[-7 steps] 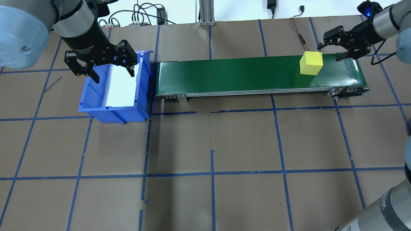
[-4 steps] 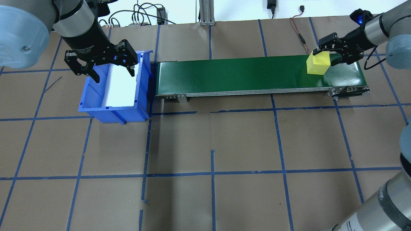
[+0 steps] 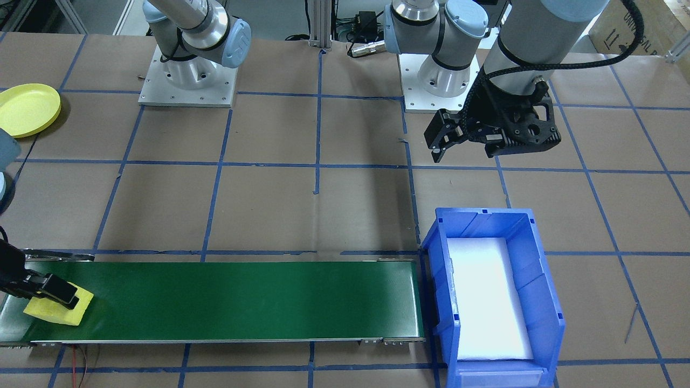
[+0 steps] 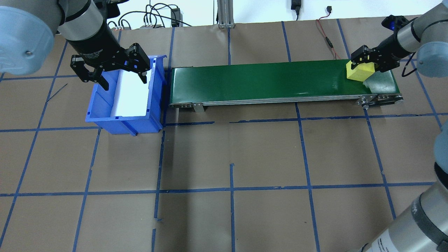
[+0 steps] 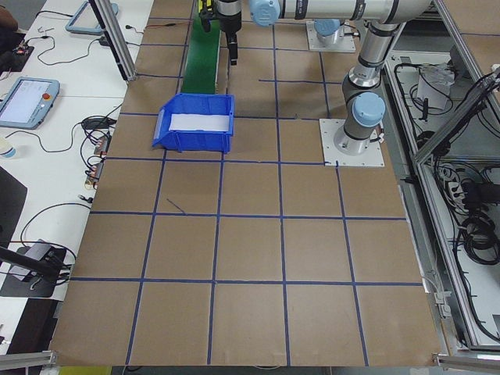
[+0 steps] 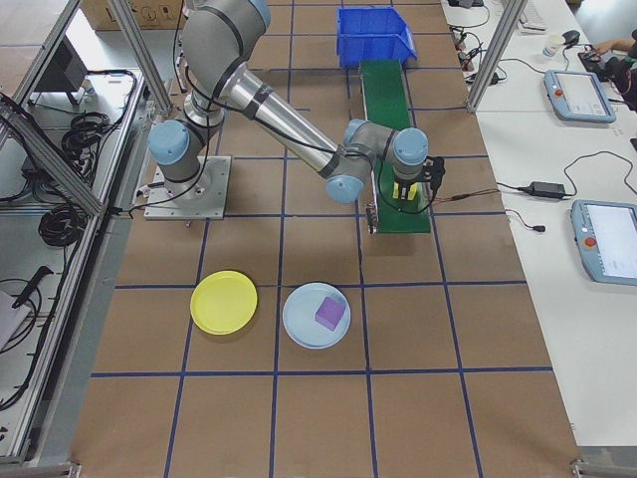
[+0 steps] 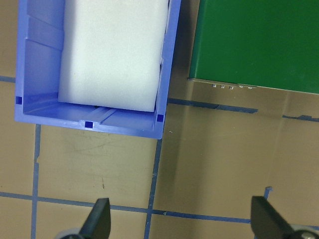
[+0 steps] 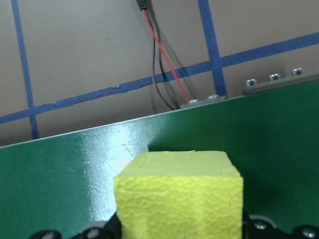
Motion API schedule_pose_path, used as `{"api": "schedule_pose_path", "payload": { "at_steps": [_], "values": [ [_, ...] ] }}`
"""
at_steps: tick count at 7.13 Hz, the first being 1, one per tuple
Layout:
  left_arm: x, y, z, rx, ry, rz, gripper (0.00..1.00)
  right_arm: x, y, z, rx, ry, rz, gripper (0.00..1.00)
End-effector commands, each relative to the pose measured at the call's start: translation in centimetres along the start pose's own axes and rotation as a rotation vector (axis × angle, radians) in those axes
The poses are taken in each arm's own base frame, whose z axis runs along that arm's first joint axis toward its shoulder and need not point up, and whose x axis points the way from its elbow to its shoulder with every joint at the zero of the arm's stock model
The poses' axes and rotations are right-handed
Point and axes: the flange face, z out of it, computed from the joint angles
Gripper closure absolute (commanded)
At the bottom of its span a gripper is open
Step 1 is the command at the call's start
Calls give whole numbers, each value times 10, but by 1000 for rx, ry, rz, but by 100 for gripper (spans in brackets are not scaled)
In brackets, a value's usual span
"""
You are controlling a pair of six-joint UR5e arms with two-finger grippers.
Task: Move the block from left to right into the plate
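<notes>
A yellow foam block (image 4: 360, 72) sits at the right end of the green conveyor belt (image 4: 262, 80). My right gripper (image 4: 368, 63) is shut on the block (image 3: 59, 311), one finger lying across its top edge. In the right wrist view the block (image 8: 179, 194) fills the space between the fingers. Whether it is lifted off the belt I cannot tell. The yellow plate (image 6: 224, 302) lies empty on the table beside the right arm's base, also visible as plate (image 3: 27, 109). My left gripper (image 4: 108, 75) hangs open and empty over the blue bin (image 4: 122, 120).
The blue bin (image 3: 539, 280) holds a white foam pad and stands against the belt's left end. A pale blue plate (image 6: 299, 324) carrying a purple block (image 6: 329, 312) lies next to the yellow plate. A red cable (image 8: 162, 55) runs behind the belt.
The block rode the belt to the right. My right gripper dropped down, followed it and closed around it. The left arm stayed still.
</notes>
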Motion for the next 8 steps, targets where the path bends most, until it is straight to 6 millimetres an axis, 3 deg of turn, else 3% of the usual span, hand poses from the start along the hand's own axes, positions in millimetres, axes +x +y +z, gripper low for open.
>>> {"api": "schedule_pose_path", "payload": {
  "at_steps": [1, 2, 3, 5, 6, 8],
  "values": [
    [0, 0, 0, 0, -1, 1, 0, 5, 9, -38, 7, 180, -39, 50],
    [0, 0, 0, 0, -1, 1, 0, 9, 19, -66, -1, 200, -16, 50],
    [0, 0, 0, 0, -1, 1, 0, 30, 39, -97, -46, 225, 39, 51],
    [0, 0, 0, 0, -1, 1, 0, 80, 116, -123, -151, 308, -4, 53],
    [0, 0, 0, 0, -1, 1, 0, 114, 152, -131, -169, 312, 25, 53],
    [0, 0, 0, 0, -3, 1, 0, 169, 199, -136, -238, 322, 31, 56]
  ]
}}
